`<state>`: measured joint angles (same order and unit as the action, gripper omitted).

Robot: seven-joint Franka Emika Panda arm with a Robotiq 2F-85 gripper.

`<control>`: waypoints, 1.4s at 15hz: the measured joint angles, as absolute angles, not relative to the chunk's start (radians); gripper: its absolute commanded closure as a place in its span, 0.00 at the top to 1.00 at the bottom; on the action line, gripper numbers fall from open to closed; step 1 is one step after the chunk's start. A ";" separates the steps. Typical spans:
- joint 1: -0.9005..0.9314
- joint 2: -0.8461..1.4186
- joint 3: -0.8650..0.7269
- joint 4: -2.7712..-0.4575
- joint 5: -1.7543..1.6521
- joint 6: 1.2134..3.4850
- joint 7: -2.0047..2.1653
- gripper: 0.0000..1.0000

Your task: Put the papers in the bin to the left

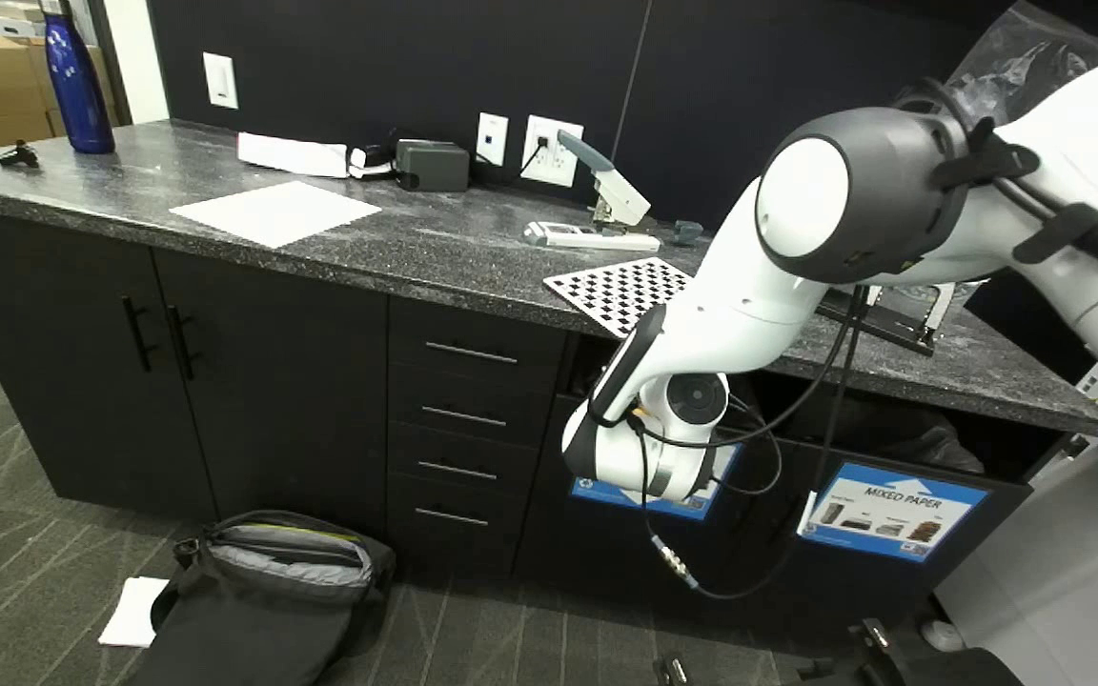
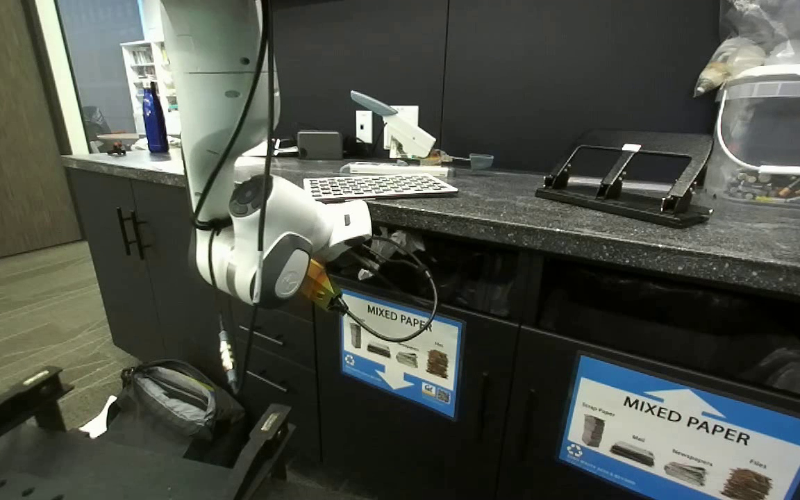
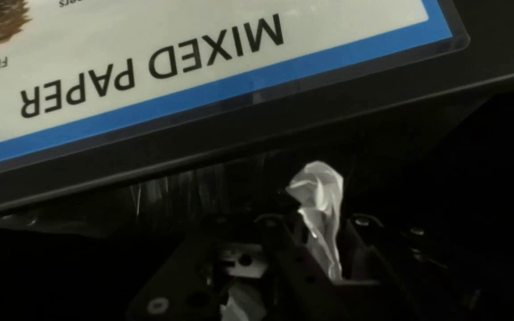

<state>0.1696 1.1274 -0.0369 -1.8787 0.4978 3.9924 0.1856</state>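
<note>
Your Robotiq gripper (image 3: 321,238) is drawn nearly closed on a crumpled white paper wad (image 3: 321,191), which juts out from between its jaws in the wrist view. A white scrap (image 3: 241,305) shows lower down, partly behind the gripper's metalwork; whether it belongs to the same wad, you can't tell.

You have the wad past the top edge of the left-hand mixed-paper bin (image 2: 480,347), in the dark gap below the countertop (image 2: 511,194), with the plastic liner (image 3: 172,194) near it. In the wrist view the blue-and-white sign (image 3: 150,40) on the bin's front stands upside down, and the gripper lies on the inner side of that front. How deep it sits is lost in the dark.

For this wad, the grip and the carry look done, and you appear to be at the correct bin; the right-hand mixed-paper bin (image 2: 546,375), with a similar sign, stands beside it. What is left is the release, not yet made, and then backing out. When you let go, check that the scrap drops too.

How many papers remain beyond this one, you can't judge from here. Pale crumpled material (image 2: 412,241) shows in the same gap in an exterior view, but it could be paper, liner or the held wad. The flat white sheet (image 1: 277,211) on the countertop isn't crumpled, so it is probably no part of the job.
</note>
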 measured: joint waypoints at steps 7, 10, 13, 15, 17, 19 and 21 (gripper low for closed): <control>0.184 1.149 -0.037 -1.796 0.550 3.922 0.096 0.89; 0.203 1.149 -0.044 -1.786 0.593 3.909 0.047 1.00; 0.255 1.134 -0.072 -1.812 0.726 3.860 -0.073 1.00; 0.303 1.082 -0.091 -1.885 0.830 3.803 -0.170 1.00; 0.348 0.992 -0.098 -1.986 0.928 3.737 -0.279 1.00; 0.392 0.888 -0.109 -2.087 0.998 3.647 -0.375 1.00; 0.428 0.777 -0.124 -2.180 1.040 3.536 -0.458 1.00</control>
